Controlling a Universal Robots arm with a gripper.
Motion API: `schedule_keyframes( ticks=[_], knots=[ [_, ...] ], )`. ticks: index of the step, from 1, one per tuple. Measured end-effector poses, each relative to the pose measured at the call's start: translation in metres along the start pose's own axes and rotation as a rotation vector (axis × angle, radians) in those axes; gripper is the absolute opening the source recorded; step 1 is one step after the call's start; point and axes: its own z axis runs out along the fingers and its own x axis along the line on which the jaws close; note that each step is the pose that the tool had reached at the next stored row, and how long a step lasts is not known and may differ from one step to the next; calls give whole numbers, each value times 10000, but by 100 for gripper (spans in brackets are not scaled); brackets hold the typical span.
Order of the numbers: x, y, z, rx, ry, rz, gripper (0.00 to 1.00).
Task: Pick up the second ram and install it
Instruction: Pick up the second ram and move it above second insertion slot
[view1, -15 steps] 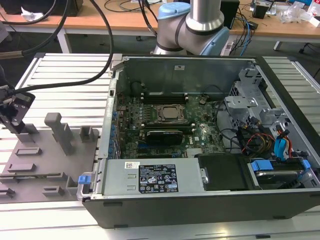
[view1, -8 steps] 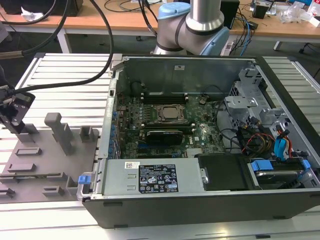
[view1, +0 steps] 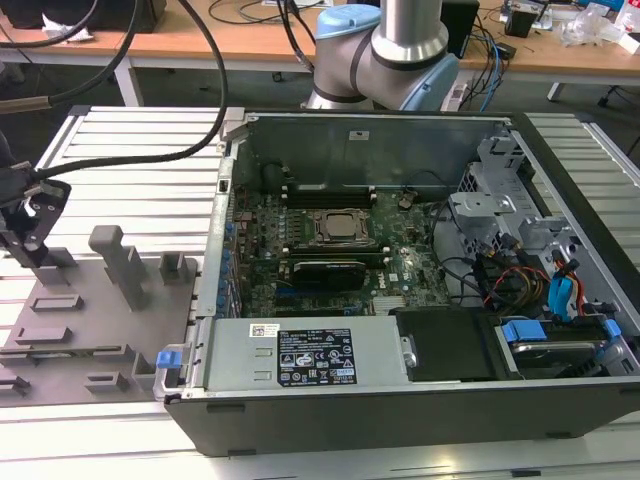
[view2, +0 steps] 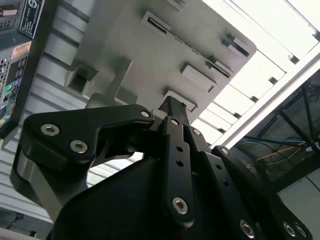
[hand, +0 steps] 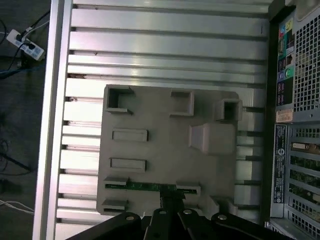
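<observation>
**Stick could bind in its cradle**

Risk first: the second ram (hand: 140, 186), a long narrow flat green circuit-board stick, sat on edge between the end cradles of a grey moulded plastic tray (hand: 165, 150). The tray lay near the edge of the slotted aluminium table (hand: 165, 45). A skewed lift would likely jam the stick against a cradle; a light pinch might let it slip. The black metal fingers (hand: 170, 201) were still above the stick, not gripping it.
</observation>
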Motion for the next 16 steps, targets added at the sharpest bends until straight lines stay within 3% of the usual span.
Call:
schedule_keyframes(
  ticks=[5,7,16],
  knots=[
    [0,0,0,20,31,-767,11],
    [0,0,-1,30,55,-1369,11],
    [0,0,0,54,118,-2952,11]
  ],
)
